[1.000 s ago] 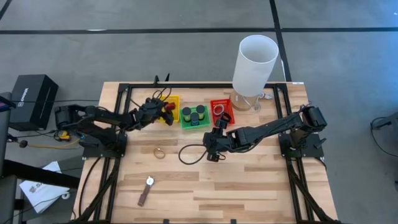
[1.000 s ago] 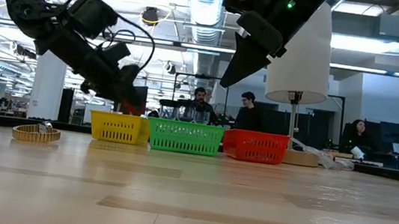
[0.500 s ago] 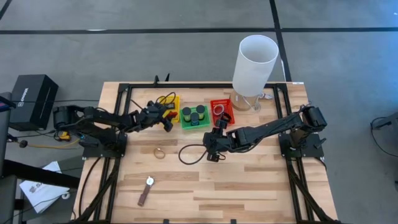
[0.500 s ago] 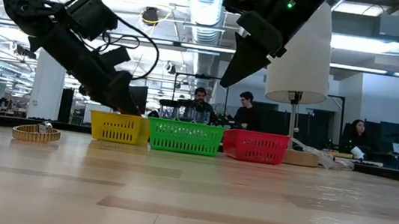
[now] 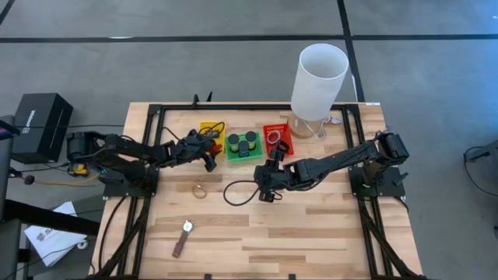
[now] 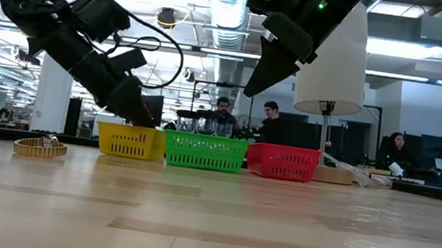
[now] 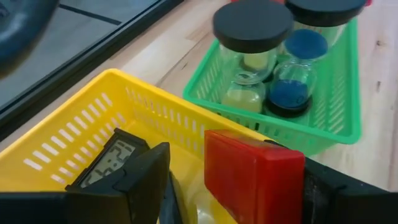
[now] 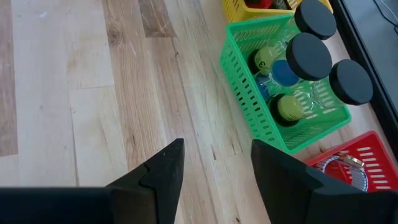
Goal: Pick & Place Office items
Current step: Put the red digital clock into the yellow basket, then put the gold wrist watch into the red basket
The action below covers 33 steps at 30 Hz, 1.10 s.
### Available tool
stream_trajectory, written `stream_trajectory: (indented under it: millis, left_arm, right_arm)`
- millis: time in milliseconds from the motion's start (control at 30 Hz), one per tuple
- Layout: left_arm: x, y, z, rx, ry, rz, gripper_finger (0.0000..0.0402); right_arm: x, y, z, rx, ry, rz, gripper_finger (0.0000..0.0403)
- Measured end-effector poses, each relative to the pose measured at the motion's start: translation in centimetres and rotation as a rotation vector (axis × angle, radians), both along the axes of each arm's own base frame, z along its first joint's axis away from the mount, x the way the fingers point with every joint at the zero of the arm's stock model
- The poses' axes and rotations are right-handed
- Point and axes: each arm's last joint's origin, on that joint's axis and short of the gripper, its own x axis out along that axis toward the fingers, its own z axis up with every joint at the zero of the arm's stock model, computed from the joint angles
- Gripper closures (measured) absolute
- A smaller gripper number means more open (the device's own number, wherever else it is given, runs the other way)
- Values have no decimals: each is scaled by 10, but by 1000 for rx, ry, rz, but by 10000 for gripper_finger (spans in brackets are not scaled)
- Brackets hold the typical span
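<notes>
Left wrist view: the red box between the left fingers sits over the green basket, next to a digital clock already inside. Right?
Not quite. The red box is over the yellow basket, beside the digital clock. The green basket lies farther off and holds sand timers. The left wrist view shows this.

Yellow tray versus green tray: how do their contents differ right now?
The yellow tray holds flat rectangles: a red block and a black clock with a digit display. The green tray holds upright sand timers with round black caps and clear glass. Both trays are slotted plastic, side by side.
</notes>
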Motion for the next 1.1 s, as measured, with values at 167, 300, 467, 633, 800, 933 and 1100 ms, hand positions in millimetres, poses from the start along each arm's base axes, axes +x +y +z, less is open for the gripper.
stream_trajectory:
  millis: [167,300,467,633,800,933,1100]
  left_arm:
    - [0,-1,0,7,2,-7,146]
    - [-1,1,1,71,33,30,146]
    - [-1,2,1,91,33,74,149]
    - [1,-1,7,100,-17,60,153]
    - [1,-13,26,119,-122,8,158]
    - [-1,-30,43,91,-240,-43,164]
    - [-3,-55,54,-5,-346,-162,174]
  right_arm:
    - [0,0,0,0,0,0,225]
    - [0,0,0,0,0,0,225]
    - [0,0,0,0,0,0,226]
    - [0,0,0,0,0,0,226]
    - [0,0,0,0,0,0,226]
    - [0,0,0,0,0,0,226]
    - [0,0,0,0,0,0,226]
